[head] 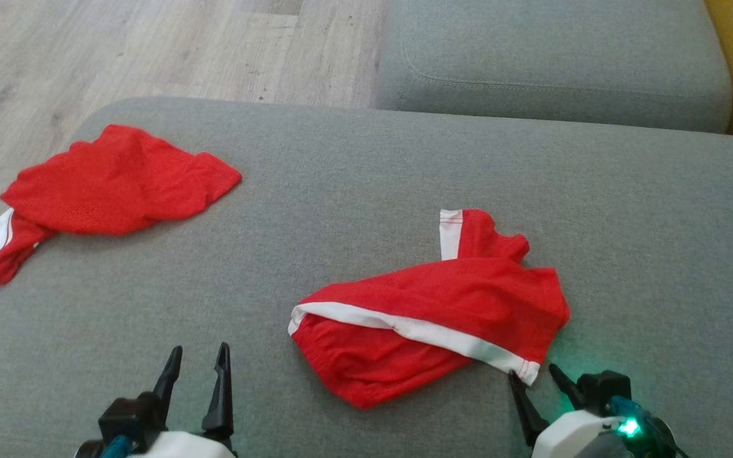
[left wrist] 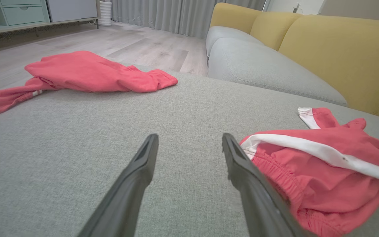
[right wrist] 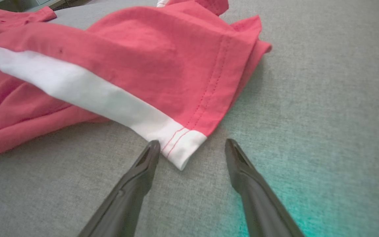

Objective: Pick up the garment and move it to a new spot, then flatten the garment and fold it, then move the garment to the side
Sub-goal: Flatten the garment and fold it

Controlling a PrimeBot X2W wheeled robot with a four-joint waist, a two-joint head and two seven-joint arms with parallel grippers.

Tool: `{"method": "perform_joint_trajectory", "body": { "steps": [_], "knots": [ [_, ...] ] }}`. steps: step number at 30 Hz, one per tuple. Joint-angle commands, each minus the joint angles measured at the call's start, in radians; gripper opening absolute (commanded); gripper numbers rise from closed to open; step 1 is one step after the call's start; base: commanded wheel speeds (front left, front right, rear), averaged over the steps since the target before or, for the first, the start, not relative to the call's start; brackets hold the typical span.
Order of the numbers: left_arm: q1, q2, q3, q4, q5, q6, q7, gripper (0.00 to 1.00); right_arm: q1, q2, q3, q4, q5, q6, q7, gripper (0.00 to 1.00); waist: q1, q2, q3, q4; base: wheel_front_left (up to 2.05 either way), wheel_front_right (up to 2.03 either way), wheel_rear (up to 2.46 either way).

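The red garment (head: 455, 299) lies crumpled on the grey sofa cushion (head: 354, 191), its white corner ungrasped between the spread fingers of my right gripper (head: 533, 374). My left gripper (head: 200, 350) sits released beside it.

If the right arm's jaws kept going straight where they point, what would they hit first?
The white hem corner of the nearer red shorts: it lies just ahead of the right gripper, between its open jaws, on the grey cushion.
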Motion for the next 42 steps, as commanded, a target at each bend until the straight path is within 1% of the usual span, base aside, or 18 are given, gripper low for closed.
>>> {"method": "perform_joint_trajectory", "body": {
  "steps": [1,2,3,4,6,7,8,10,11,12,17,21,24,28,29,32,36,42],
  "knots": [
    [-0.053,0.015,0.037,-0.032,0.006,0.005,-0.009,1.0,-0.051,-0.005,0.027,-0.01,0.007,0.008,-0.01,1.0,-0.0001,0.0,0.001,0.003,0.0,0.0,0.0],
    [-0.053,0.015,0.038,-0.033,0.005,0.006,-0.009,1.0,-0.056,-0.005,0.031,0.0,0.01,0.008,-0.013,1.0,-0.0001,0.0,0.002,0.005,0.0,0.0,0.0],
    [-0.053,0.016,0.038,-0.034,0.005,0.007,-0.009,1.0,-0.06,-0.005,0.034,0.007,0.014,0.008,-0.017,0.92,-0.0001,0.0,0.002,0.006,0.0,0.0,0.0],
    [-0.053,0.016,0.038,-0.035,0.005,0.008,-0.009,1.0,-0.065,-0.005,0.037,0.014,0.016,0.008,-0.021,0.82,-0.0001,0.0,0.003,0.007,0.0,0.0,0.0],
    [-0.052,0.017,0.04,-0.037,0.004,0.009,-0.009,1.0,-0.074,-0.005,0.044,0.026,0.021,0.008,-0.028,0.54,-0.0001,0.0,0.003,0.007,0.0,0.0,0.0],
    [-0.051,0.018,0.04,-0.038,0.003,0.01,-0.009,1.0,-0.078,-0.005,0.048,0.031,0.024,0.008,-0.031,0.45,-0.0001,0.0,0.004,0.006,0.0,0.0,0.0],
    [-0.05,0.018,0.041,-0.038,0.003,0.011,-0.009,1.0,-0.082,-0.005,0.051,0.036,0.026,0.008,-0.034,0.41,-0.0001,0.0,0.003,0.005,0.0,0.0,0.0],
    [-0.049,0.02,0.043,-0.039,0.001,0.012,-0.01,1.0,-0.088,-0.005,0.056,0.045,0.032,0.008,-0.038,0.17,-0.0001,0.0,0.003,0.002,0.0,0.0,0.0],
    [-0.047,0.02,0.044,-0.039,0.001,0.013,-0.01,1.0,-0.09,-0.005,0.058,0.048,0.035,0.008,-0.041,0.11,-0.0001,0.0,0.002,0.0,0.0,0.0,0.0],
    [-0.046,0.02,0.044,-0.039,0.0,0.013,-0.01,1.0,-0.092,-0.005,0.059,0.05,0.036,0.008,-0.044,0.0,-0.0001,0.0,0.001,-0.002,0.0,0.0,0.0],
    [-0.041,0.015,0.049,-0.042,-0.003,0.012,-0.011,1.0,-0.088,-0.005,0.055,0.034,0.053,0.008,-0.058,0.0,-0.0001,0.0,-0.007,-0.02,0.0,0.0,0.0],
    [-0.033,-0.017,0.041,-0.044,-0.038,-0.015,-0.003,1.0,-0.066,-0.005,-0.02,-0.021,0.023,0.008,-0.066,0.0,-0.0001,0.0,-0.019,-0.042,0.0,0.0,0.0],
    [-0.035,-0.047,0.027,-0.034,-0.074,-0.045,0.02,1.0,-0.044,-0.005,-0.068,-0.064,-0.011,0.008,-0.067,0.0,-0.0001,0.0,-0.023,-0.054,0.0,0.0,0.0],
    [-0.051,-0.096,-0.002,0.003,-0.125,-0.093,0.069,1.0,-0.02,-0.005,-0.094,-0.111,-0.036,0.008,-0.068,0.0,-0.0001,0.0,-0.026,-0.067,0.0,0.0,0.0],
    [-0.051,-0.096,-0.002,0.003,-0.125,-0.093,0.069,1.0,-0.02,-0.005,-0.094,-0.111,-0.036,0.008,-0.068,0.0,-0.0001,0.0,-0.026,-0.067,0.0,0.0,0.0],
    [-0.073,-0.141,-0.012,0.041,-0.176,-0.136,0.102,1.0,-0.009,-0.005,-0.098,-0.131,-0.043,0.008,-0.068,0.0,-0.0001,0.0,-0.025,-0.074,0.0,0.0,0.0],
    [-0.119,-0.182,-0.015,0.111,-0.23,-0.182,0.15,1.0,0.0,-0.005,-0.094,-0.147,-0.047,0.008,-0.065,0.0,-0.0001,0.0,-0.023,-0.083,0.0,0.0,0.0],
    [-0.202,-0.213,-0.013,0.22,-0.263,-0.226,0.19,1.0,0.004,-0.005,-0.074,-0.165,-0.047,0.008,-0.055,0.0,-0.0001,0.0,-0.016,-0.099,0.0,0.0,0.0]
  ]
}}
